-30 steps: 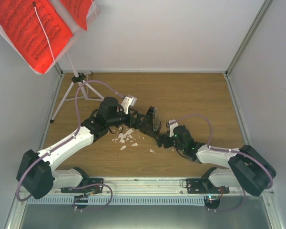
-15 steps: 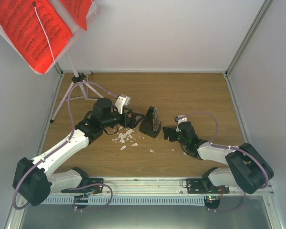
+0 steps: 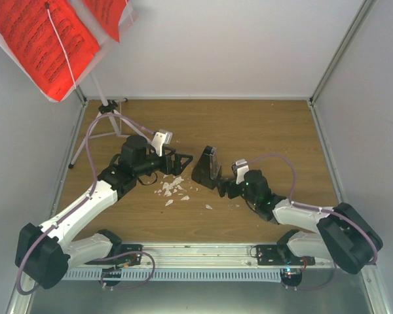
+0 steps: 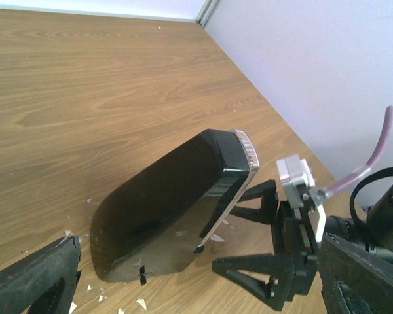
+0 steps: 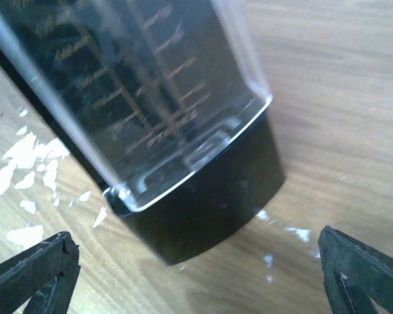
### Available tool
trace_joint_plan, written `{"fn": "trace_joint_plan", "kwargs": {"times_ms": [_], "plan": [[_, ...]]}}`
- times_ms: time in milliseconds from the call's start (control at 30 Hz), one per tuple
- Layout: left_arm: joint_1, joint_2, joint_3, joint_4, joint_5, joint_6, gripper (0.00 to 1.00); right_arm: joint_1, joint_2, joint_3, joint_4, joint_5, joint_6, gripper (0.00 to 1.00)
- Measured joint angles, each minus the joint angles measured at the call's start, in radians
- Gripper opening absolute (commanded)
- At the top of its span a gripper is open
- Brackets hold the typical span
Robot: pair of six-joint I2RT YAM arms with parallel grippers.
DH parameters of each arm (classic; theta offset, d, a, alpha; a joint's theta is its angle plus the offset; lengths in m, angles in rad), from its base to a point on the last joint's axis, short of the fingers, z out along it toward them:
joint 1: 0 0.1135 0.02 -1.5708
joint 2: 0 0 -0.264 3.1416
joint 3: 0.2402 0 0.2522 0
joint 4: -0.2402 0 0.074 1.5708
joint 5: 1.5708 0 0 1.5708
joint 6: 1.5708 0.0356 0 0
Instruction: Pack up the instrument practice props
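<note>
Two open grippers flank the small black pyramid-shaped metronome [image 3: 207, 168] in the overhead view. It sits near the middle of the brown wooden table [image 3: 268, 131], the left gripper [image 3: 187, 162] just beside it on the left and the right gripper [image 3: 223, 188] just beside its near right corner. A scatter of small white crumbs [image 3: 172, 189] lies on the wood in front of the left gripper. In the far left corner stands the white music stand [image 3: 95, 88] on thin tripod legs, its tray carrying the bright red sheets of printed music [image 3: 42, 42], well apart from both arms. From the left wrist, that gripper's fingers are spread wide at the bottom corners. The metronome's glossy black back lies between and beyond them, touching neither. The right gripper shows beyond it, its jaws parted, one fingertip close to the metronome's edge; contact cannot be told. From the right wrist, the dark fingers are likewise spread at the lower corners. The metronome's clear front cover and black base fill the space ahead, with crumbs to its left.
</note>
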Motion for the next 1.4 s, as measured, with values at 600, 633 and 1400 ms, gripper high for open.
{"fn": "trace_joint_plan", "kwargs": {"times_ms": [600,633,1400], "plan": [[0.012,-0.060,-0.040,-0.021,0.001,-0.011,0.99,0.025,0.235,0.082,0.011,0.153,0.034,1.00],[0.013,-0.062,-0.040,-0.021,0.001,-0.011,0.99,0.010,0.238,0.084,0.008,0.160,0.039,1.00],[0.058,0.013,0.171,-0.141,0.077,0.113,0.99,-0.094,0.111,0.021,0.107,-0.069,-0.105,1.00]]}}
